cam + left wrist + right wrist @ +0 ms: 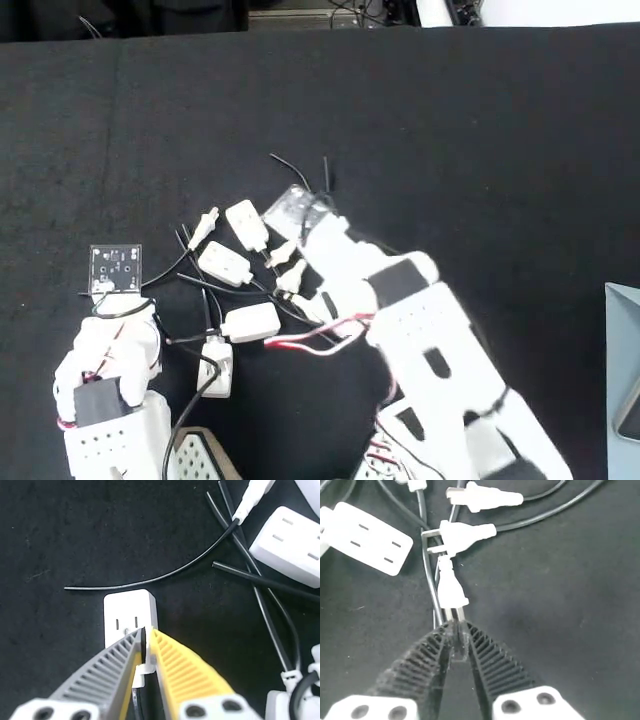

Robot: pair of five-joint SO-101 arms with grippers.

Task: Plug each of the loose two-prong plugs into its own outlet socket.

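Observation:
My left gripper is shut with no plug in it. Its tips touch the face of a white outlet socket, right at the two slots. My right gripper is shut just above the metal prongs of a white plug, which lies on the black cloth pointing away from me. Two more loose plugs lie just beyond it. In the high view, several white sockets and plugs sit tangled in black cables mid-table.
A three-outlet socket lies beside the plug below the right gripper. Another socket and a plug lie off to the side in the left wrist view. A dark square plate sits ahead of the left arm. The black table stretches far and right.

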